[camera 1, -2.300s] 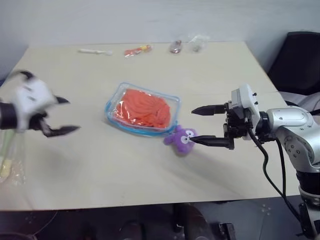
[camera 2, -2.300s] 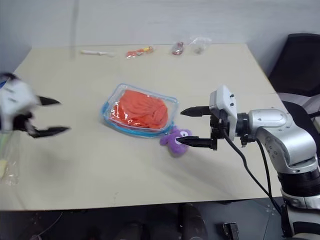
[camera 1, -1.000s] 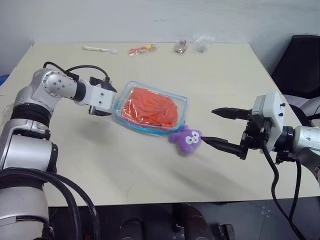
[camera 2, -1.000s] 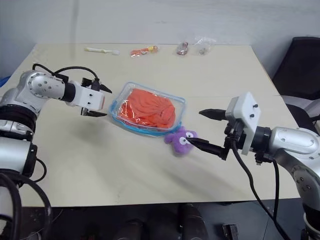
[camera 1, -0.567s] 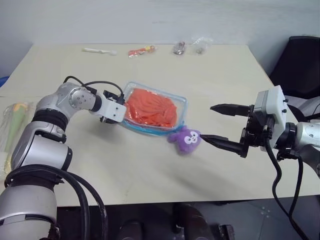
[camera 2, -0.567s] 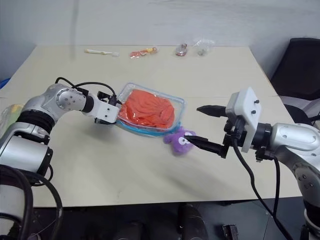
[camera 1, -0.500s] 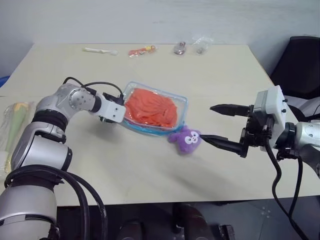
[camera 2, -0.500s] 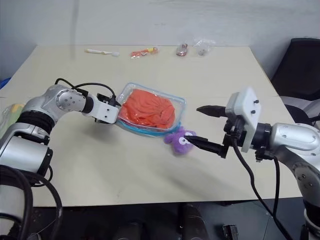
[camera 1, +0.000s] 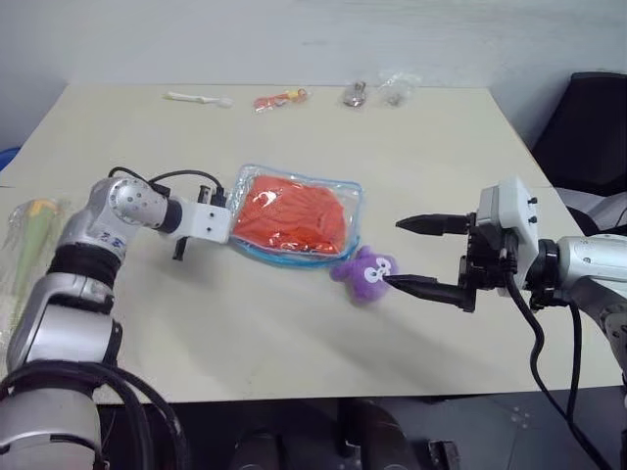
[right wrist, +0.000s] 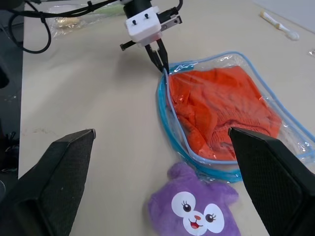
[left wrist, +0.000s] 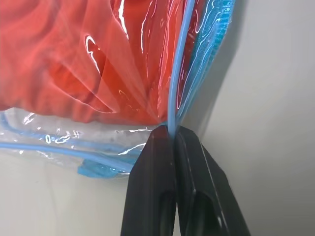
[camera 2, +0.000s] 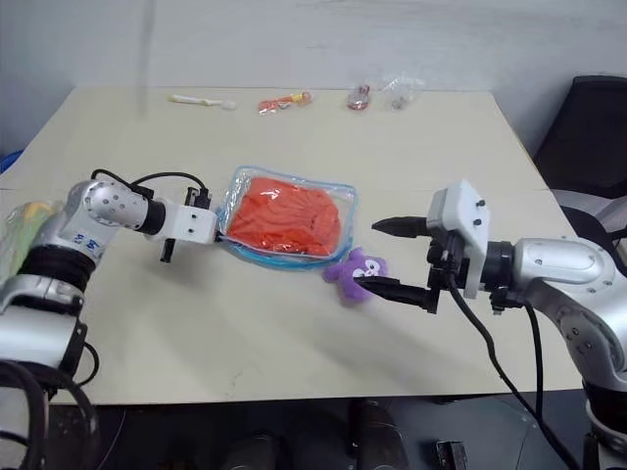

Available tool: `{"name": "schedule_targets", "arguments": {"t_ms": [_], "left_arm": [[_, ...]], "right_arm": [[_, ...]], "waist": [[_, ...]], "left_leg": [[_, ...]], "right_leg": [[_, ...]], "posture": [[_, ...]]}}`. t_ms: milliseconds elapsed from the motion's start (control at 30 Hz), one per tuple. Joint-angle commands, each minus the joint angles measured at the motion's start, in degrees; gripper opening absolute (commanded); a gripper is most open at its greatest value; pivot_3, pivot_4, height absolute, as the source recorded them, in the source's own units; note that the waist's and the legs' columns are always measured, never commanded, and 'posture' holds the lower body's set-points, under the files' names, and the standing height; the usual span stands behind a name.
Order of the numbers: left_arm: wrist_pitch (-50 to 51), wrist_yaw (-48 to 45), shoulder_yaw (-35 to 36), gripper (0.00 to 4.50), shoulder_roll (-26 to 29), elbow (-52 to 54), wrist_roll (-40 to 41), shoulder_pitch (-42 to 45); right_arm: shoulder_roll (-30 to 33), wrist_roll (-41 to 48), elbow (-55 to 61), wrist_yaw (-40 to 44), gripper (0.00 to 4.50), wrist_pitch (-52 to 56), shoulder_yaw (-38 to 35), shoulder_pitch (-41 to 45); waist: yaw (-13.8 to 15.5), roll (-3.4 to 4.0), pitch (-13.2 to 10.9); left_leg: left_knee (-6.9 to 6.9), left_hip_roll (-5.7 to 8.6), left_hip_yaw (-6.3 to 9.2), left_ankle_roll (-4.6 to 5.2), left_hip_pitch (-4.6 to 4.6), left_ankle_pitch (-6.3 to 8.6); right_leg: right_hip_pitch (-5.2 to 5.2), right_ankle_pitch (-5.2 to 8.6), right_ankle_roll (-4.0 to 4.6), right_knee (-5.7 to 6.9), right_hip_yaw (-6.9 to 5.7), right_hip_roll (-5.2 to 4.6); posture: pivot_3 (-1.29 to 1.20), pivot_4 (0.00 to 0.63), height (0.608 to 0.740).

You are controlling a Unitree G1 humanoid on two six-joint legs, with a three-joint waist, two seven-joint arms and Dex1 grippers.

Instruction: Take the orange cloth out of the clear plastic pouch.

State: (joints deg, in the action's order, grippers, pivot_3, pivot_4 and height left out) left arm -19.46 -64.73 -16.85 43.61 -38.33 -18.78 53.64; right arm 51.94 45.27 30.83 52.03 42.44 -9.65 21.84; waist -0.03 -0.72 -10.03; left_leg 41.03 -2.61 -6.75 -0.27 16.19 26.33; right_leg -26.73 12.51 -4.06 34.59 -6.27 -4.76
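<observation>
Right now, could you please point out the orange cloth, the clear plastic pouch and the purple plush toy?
orange cloth (camera 1: 294, 211), left eye view, wrinkled middle.
clear plastic pouch (right wrist: 170, 81), right wrist view, blue edge trim.
purple plush toy (right wrist: 194, 212), right wrist view, face.

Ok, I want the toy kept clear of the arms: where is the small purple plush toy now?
In the left eye view the small purple plush toy lies right of centre, against the near right corner of the clear blue-trimmed plastic pouch, just ahead of the open right claw.
</observation>
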Motion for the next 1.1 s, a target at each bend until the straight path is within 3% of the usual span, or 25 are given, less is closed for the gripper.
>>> {"name": "schedule_targets", "arguments": {"t_ms": [33,167,333,667,933,1100], "left_arm": [[20.2,-3.0,1.8,0.02,-0.3,23.6,0.7,-6.6],[35.1,-5.5,1.5,0.02,1.5,40.4,-2.0,-12.9],[47.0,-4.4,2.7,0.02,3.3,53.7,-4.8,-18.5],[64.3,-4.0,6.6,0.02,9.9,70.0,-4.2,-30.4],[61.1,2.3,12.3,0.02,13.5,69.9,-2.4,-37.6],[54.3,5.1,11.1,0.02,13.3,65.1,-0.8,-35.2]], "right_arm": [[0.8,-0.1,0.9,-0.2,4.5,-0.3,-0.4,1.2],[0.9,-1.4,-0.2,2.9,4.5,-1.8,1.4,1.1],[0.6,-3.0,-1.6,4.3,4.5,-2.9,2.4,1.2],[0.4,-7.0,-4.4,9.8,4.5,-6.7,7.9,3.9],[-1.6,-11.0,-9.1,13.5,4.5,-11.2,11.6,7.1],[-2.3,-11.6,-8.9,13.1,4.5,-11.9,11.0,6.1]], "waist": [[0.0,0.01,0.0],[0.0,0.02,0.0],[0.0,0.03,0.0],[0.0,0.06,0.0],[0.4,0.14,-0.1],[0.4,0.15,-0.1]], "left_leg": [[0.0,-0.01,0.01,0.0,0.0,0.0],[0.02,-0.01,0.0,-0.01,0.03,0.0],[-0.01,-0.03,-0.02,-0.02,0.03,0.01],[-0.04,-0.09,-0.01,-0.06,-0.01,0.03],[-0.04,-0.09,0.0,-0.09,-0.02,0.04],[-0.05,-0.1,-0.01,-0.1,0.0,0.05]], "right_leg": [[0.0,0.0,0.0,-0.01,0.0,0.0],[0.0,0.0,0.0,-0.02,0.01,0.02],[0.01,0.0,0.0,-0.04,0.05,0.03],[0.01,0.03,0.05,-0.05,0.07,0.07],[0.01,0.04,0.07,-0.05,0.05,0.05],[0.01,0.04,0.07,-0.05,0.06,0.05]], "posture": [[0.0,0.15,0.74],[0.0,0.15,0.74],[0.0,0.15,0.74],[0.0,0.15,0.74],[0.0,0.15,0.74],[0.0,0.15,0.74]]}}
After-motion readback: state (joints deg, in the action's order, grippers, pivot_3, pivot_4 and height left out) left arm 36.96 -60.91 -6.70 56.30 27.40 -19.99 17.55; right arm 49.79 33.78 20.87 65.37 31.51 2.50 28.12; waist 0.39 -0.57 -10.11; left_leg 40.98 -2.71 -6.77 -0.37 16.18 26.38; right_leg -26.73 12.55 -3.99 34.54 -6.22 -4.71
